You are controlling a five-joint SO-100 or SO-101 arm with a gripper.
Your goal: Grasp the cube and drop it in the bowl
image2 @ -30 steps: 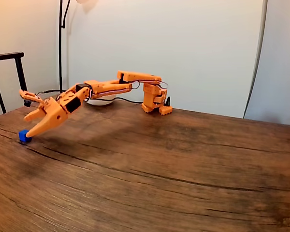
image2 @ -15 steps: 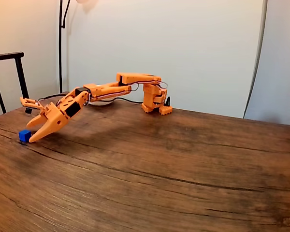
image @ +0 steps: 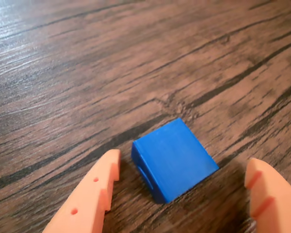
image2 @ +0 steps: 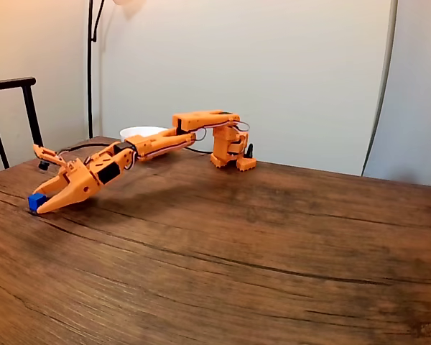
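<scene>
The gripper (image: 182,194) is spread wide and grasping nothing; in the wrist view its two orange fingertips rise from the bottom edge of the frame, one at lower left and one at lower right, with the blue cube (image: 174,159) sitting on the wood between them. The cube lies turned at an angle to the fingers and closer to the left one, just beside it; whether they touch I cannot tell, while a clear gap separates it from the right one. That straddling pose looks like the set-up for a pinch: jaws low and either side of the cube so closing would trap it.

In the fixed view the arm stretches far out toward the left edge of the frame, the gripper (image2: 37,205) down at the wooden table (image2: 273,244) with the cube (image2: 34,201) at its tip. The white bowl (image2: 142,132) sits at upper left of centre, behind the arm and well apart from the cube, so the drop is not yet begun.
</scene>
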